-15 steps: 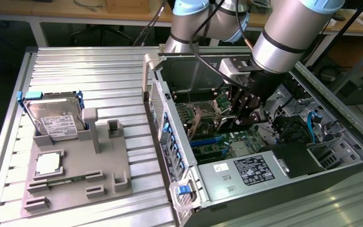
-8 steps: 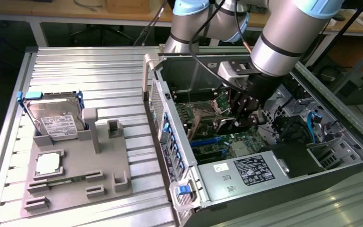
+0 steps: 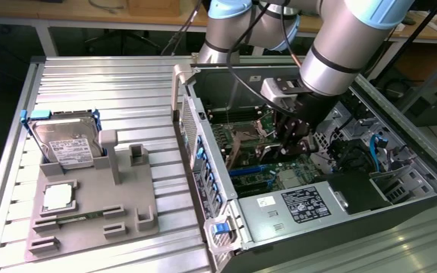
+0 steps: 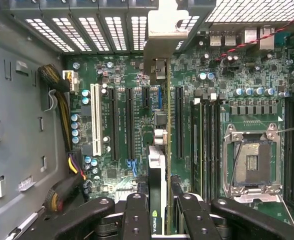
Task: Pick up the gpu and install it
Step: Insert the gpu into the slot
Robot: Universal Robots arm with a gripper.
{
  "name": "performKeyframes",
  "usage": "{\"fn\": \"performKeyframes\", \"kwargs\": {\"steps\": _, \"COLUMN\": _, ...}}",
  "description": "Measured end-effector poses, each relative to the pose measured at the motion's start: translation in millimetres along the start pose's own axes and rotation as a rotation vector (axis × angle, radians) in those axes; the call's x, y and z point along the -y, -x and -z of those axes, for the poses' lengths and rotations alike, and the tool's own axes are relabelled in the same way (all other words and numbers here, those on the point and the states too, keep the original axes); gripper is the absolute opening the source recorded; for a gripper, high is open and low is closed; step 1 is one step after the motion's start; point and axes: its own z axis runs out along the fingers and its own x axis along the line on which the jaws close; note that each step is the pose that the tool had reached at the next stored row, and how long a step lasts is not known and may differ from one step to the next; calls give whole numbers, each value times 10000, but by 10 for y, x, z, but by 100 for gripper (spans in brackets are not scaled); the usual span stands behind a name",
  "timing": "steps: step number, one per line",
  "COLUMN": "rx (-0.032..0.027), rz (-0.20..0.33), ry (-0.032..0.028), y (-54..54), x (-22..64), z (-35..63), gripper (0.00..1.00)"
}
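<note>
- Two fingers of your gripper are clamped on the gpu, holding it edge-on.
- Straight ahead of the tool, you see the card over the motherboard slots.

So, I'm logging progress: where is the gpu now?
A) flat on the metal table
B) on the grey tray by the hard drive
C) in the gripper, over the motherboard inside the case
C: the gpu sits edge-on in the gripper, above the motherboard slots.
</note>
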Motion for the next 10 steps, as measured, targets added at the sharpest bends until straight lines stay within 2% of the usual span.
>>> {"fn": "performKeyframes", "kwargs": {"steps": 10, "rx": -1, "rz": 0, "ry": 0, "y": -2, "x": 2, "z": -87, "gripper": 27}}
